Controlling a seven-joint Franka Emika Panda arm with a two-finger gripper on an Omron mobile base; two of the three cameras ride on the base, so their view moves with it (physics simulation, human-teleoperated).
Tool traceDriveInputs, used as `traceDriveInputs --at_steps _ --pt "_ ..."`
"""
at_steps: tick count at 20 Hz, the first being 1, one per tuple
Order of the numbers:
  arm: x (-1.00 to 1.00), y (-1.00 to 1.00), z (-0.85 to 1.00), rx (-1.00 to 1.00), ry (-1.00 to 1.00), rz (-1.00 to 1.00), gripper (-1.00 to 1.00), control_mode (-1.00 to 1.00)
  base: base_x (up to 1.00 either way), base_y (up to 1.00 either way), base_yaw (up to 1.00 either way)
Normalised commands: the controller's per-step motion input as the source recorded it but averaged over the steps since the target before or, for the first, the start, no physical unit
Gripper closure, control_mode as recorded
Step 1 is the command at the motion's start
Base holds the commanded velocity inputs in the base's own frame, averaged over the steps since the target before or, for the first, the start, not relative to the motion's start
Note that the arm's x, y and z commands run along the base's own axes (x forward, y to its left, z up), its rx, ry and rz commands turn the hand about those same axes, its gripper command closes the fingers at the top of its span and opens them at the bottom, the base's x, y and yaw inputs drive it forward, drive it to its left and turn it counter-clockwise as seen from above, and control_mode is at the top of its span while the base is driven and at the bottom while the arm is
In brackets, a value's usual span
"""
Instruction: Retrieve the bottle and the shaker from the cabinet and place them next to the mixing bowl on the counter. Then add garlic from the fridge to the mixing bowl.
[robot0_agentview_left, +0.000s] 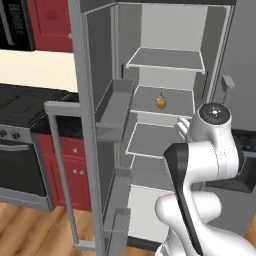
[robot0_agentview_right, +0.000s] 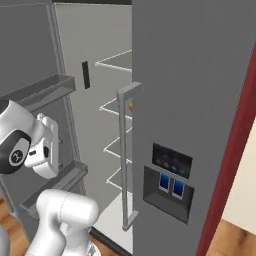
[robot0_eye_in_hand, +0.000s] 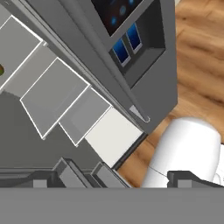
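Open grey fridge (robot0_agentview_left: 100, 115) with the white arm before it

The small yellowish garlic bulb (robot0_agentview_left: 160, 102) sits alone on the fridge's second shelf from the top (robot0_agentview_left: 175, 102), near that shelf's middle. The tool (robot0_eye_in_hand: 112, 178) stands in front of the fridge's lower shelves, its two dark fingertips (robot0_eye_in_hand: 41, 178) spread wide and holding nothing.

No readable text, label or number shows on the fridge (robot0_agentview_left: 100, 60) or anything else.
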Motion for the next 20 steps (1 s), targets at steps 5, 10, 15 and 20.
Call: traceDriveInputs --at_steps 5,10,15,20 --pt "0.0 0.0 0.0 0.0 0.0 0.0 -1.0 1.0 0.33 0.0 0.26" --pt "0.0 0.0 0.0 0.0 0.0 0.0 -1.0 1.0 0.28 -0.05 0.18" --pt "0.0 0.0 0.0 0.0 0.0 0.0 -1.0 1.0 0.37 -0.17 0.12" --pt "0.0 0.0 0.0 0.0 0.0 0.0 -1.0 1.0 0.3 -0.36 0.08"
